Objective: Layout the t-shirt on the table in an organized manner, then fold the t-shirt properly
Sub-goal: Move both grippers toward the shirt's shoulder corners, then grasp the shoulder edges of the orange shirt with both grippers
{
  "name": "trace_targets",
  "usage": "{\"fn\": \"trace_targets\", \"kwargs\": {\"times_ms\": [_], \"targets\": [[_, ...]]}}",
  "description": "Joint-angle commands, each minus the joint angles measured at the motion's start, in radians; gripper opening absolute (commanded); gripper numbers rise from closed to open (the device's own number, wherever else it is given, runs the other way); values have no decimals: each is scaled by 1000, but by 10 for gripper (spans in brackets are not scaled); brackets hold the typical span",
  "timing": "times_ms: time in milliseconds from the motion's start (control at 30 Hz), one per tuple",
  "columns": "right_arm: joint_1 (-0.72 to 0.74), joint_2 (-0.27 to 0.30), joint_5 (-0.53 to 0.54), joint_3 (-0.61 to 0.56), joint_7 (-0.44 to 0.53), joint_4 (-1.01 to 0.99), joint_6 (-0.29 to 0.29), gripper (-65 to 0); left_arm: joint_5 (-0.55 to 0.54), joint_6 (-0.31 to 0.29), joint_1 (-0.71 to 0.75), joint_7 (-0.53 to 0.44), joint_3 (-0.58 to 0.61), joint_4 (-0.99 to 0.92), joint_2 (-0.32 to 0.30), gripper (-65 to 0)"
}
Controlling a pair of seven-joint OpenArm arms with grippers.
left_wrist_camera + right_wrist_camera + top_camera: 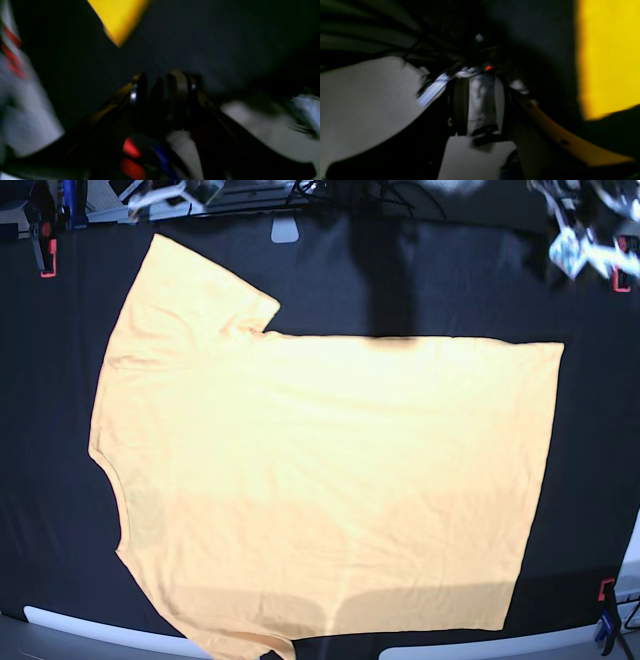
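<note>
Two pincers are seen mainly through their own wrist cameras, and both views are heavily motion-blurred. Left pincer (162, 82): dark fingers (140, 85) stand close together, pointing up the frame over the black bench (225, 45); I cannot tell whether a gap remains between them, and nothing yellow sits between them. Right pincer (480, 105): two dark fingers (461, 107) stand apart with a pale blurred surface visible in the gap; no cloth is caught there, so it reads as parted and empty.

Outward from the left pincer, a yellow corner of the t-shirt (117, 17) shows at the top of that view, well apart from the fingertips. From the right pincer, a broad band of the t-shirt (607, 57) runs down the right edge of the frame, apart from the fingers.

Base view: the left pincer appears, blurred, at the upper right. T-shirt (320, 480) lies spread flat over the middle of the bench (600, 430), collar edge to the left, hem edge to the right, one sleeve reaching toward the upper left. Red clamps (46, 260) sit at the bench edges, upper left and lower right.
</note>
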Motion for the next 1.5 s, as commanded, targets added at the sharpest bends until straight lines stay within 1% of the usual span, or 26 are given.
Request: {"fn": "trace_targets", "kwargs": {"times_ms": [0,133,300,400,433,500,567,700,800,933,1100,1200,1267,1333,1400,1467], "targets": [[-3,6,-5,17,17,29,5,-477,-5,10,-13,-10,-6,14,-34,-493],[26,6,-56,56,13,55,-3,-477,-8,8,-100,-13,-6,11,-119,-418],[76,6,-108,61,-40,55,-5,-476,-78,4,-172,-24,-1,11,-201,-413],[98,6,-174,61,-58,55,-5,-476,-62,0,-191,-24,55,10,-247,-413],[105,6,-200,61,-57,55,-5,-476,-42,1,-197,-24,89,10,-261,-413],[122,6,-240,61,-57,55,-5,-476,41,2,-227,-23,168,-4,-276,-413],[145,6,-258,61,-59,55,-5,-476,85,16,-275,-23,238,-48,-275,-413],[187,6,-258,61,-64,55,-6,-476,148,47,-370,-3,349,-164,-274,-413],[214,6,-258,61,-64,55,-6,-476,146,46,-436,-1,402,-250,-274,-413],[243,9,-258,61,-65,55,-6,-476,143,46,-505,-1,461,-350,-274,-413],[288,9,-258,61,-74,55,-8,-476,143,45,-569,-5,510,-430,-274,-413],[302,9,-258,61,-82,55,-8,-476,145,45,-590,-33,543,-485,-277,-413],[302,9,-258,61,-83,55,-8,-477,175,45,-606,-54,571,-518,-276,-413],[301,9,-257,61,-85,55,-8,-477,208,46,-624,-53,597,-543,-277,-414],[301,9,-258,61,-92,55,-8,-476,207,45,-640,-53,611,-563,-277,-437],[301,9,-258,61,-97,55,-8,-476,207,45,-650,-54,611,-574,-274,-496]]}}
